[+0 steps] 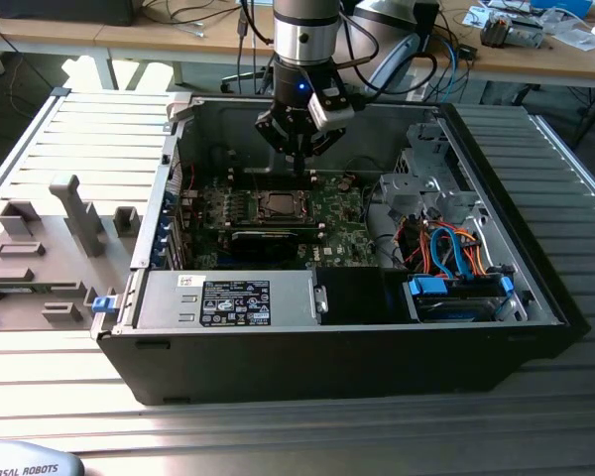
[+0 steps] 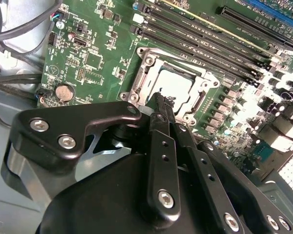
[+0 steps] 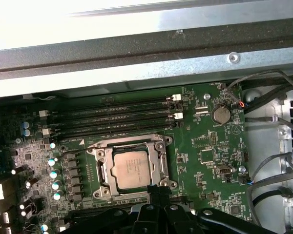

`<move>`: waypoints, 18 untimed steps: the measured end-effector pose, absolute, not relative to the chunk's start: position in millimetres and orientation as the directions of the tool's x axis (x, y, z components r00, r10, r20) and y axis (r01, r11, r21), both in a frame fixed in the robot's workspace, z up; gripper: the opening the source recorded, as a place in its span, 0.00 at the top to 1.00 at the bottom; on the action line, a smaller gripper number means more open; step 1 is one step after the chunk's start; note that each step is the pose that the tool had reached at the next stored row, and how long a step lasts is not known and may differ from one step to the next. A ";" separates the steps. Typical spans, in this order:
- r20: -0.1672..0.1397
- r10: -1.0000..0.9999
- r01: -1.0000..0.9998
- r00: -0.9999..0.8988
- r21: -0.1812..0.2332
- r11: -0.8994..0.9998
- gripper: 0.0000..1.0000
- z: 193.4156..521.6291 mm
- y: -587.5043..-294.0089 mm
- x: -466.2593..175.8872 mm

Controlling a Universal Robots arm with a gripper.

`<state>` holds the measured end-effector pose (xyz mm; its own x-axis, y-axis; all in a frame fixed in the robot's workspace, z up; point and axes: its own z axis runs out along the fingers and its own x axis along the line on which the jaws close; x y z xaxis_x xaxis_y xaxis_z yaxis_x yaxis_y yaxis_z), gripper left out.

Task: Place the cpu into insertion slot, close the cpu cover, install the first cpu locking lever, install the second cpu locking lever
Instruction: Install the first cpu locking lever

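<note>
Fingers (image 2: 158, 105) of the gripper (image 1: 299, 157) are pressed together with nothing between them, and their tips hang just over the edge of the insertion slot (image 3: 131, 168). The cpu (image 3: 129, 168) (a dull silver square) lies flat in that slot, and the cpu cover (image 3: 158, 156) lies flat around it as a shiny frame. In the exterior view the slot (image 1: 276, 205) sits on the green board (image 1: 332, 213) inside the open computer case (image 1: 327, 357), at about 6 o'clock from the gripper.

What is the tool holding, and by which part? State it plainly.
Nothing visible: the tool is shut, its tip at the edge of the socket, where the chip lies.
</note>
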<state>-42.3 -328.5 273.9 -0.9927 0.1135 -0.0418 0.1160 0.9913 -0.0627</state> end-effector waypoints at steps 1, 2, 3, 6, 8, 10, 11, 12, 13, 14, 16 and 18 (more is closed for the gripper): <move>-0.042 0.111 0.114 -0.993 -0.063 0.992 0.89 274.0 -328.5 -42.3; -0.042 0.110 0.112 -0.993 -0.063 0.992 0.89 274.0 -328.5 -42.3; -0.042 0.108 0.111 -0.993 -0.063 0.992 0.89 273.9 -328.5 -42.3; -0.042 0.103 0.105 -0.994 -0.063 0.992 0.89 274.0 -328.5 -42.3; -0.042 0.099 0.102 -0.994 -0.063 0.993 0.89 274.0 -328.5 -42.3; -0.042 0.096 0.098 -0.995 -0.063 0.993 0.89 274.0 -328.5 -42.3; -0.042 0.093 0.095 -0.995 -0.063 0.993 0.89 274.0 -328.5 -42.4; -0.042 0.091 0.093 -0.995 -0.063 0.994 0.89 273.9 -328.5 -42.3; -0.042 0.088 0.090 -0.995 -0.063 0.994 0.89 273.9 -328.5 -42.3; -0.042 0.086 0.088 -0.995 -0.062 0.994 0.89 273.9 -328.5 -42.3; -0.041 0.084 0.086 -0.996 -0.059 0.995 0.89 274.1 -328.6 -42.5; -0.040 0.081 0.082 -0.996 -0.043 0.996 0.89 274.0 -328.6 -42.4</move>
<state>-42.4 -328.6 274.0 -0.9959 0.0806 -0.0402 0.0823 0.9957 -0.0429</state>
